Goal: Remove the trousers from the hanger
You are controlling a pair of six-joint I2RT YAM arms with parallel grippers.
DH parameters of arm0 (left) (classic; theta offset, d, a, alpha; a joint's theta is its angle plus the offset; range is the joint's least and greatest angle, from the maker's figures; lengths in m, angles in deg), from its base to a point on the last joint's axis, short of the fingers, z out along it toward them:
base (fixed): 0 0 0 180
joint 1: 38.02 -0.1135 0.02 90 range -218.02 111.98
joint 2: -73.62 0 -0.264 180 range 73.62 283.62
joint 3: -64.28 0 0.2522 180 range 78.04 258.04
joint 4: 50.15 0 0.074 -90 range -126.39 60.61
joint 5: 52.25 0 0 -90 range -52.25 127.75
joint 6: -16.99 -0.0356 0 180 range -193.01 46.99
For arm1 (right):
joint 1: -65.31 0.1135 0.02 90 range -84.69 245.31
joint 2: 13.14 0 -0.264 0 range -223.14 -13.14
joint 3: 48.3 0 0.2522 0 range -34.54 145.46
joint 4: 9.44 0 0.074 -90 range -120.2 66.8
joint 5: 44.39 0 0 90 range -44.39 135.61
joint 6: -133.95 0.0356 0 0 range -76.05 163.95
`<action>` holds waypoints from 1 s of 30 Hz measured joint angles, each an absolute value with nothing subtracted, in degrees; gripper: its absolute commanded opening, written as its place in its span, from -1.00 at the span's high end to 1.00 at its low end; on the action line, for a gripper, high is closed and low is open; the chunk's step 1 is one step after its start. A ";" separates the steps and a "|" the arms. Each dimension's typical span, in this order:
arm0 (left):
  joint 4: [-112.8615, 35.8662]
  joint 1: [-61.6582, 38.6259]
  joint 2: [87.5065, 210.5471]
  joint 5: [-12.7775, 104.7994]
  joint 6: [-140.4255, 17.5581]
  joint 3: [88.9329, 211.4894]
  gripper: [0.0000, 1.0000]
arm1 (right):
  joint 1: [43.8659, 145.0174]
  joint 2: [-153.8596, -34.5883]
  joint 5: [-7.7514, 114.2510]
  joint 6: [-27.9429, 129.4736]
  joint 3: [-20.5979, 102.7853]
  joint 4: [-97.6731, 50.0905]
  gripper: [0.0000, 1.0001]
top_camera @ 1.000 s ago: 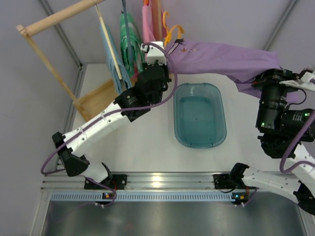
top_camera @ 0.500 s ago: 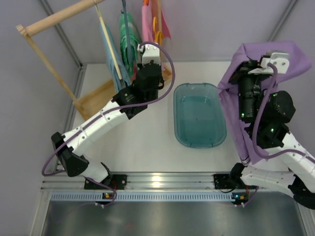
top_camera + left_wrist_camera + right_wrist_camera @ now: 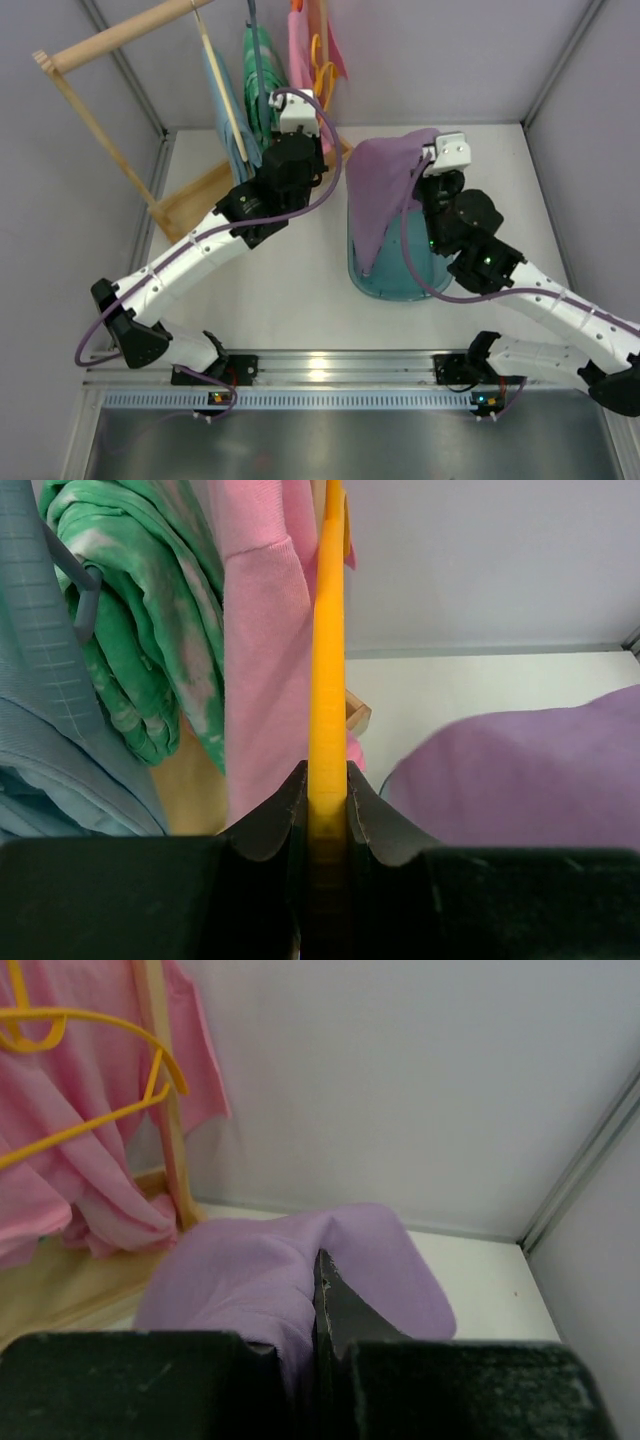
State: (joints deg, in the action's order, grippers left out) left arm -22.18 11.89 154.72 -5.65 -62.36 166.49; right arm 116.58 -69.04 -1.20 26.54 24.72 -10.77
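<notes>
The lilac trousers hang off my right gripper, which is shut on them above the teal tub; they also show in the lower middle of the right wrist view and show low right in the left wrist view. They are clear of the hanger. My left gripper is shut on the orange-yellow hanger, whose bar runs straight up between the jaws. The hanger hangs by the rack among the pink cloth and shows at top left of the right wrist view.
A teal plastic tub sits mid-table under the trousers. A wooden rack at the back left carries a light blue garment, a green one and a pink one. White walls close in behind and to the right.
My right arm has swung left and down with the trousers, from the far right to over the tub. My left gripper has shifted slightly left near the rack, still on the hanger.
</notes>
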 measured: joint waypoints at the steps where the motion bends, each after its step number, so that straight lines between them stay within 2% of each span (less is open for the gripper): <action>1: -22.18 11.89 154.72 -5.52 -62.34 166.35 1.00 | 116.58 -69.79 -1.11 26.48 23.85 -10.55 1.00; 8: -22.11 11.89 154.20 -4.77 -62.34 165.76 1.00 | 116.56 -71.73 -1.09 24.55 21.64 -8.45 1.00; 22: -22.11 11.89 153.48 -2.96 -62.12 165.76 1.00 | 116.51 -62.11 -0.50 15.04 27.37 -6.90 1.00; 30: -21.98 11.92 153.13 -2.06 -61.94 165.55 1.00 | 116.51 -68.54 0.64 6.63 21.10 1.54 1.00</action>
State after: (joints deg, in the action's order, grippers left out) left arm -21.98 11.92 153.13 -2.06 -61.94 165.55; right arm 116.51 -68.54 0.64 6.63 21.10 1.54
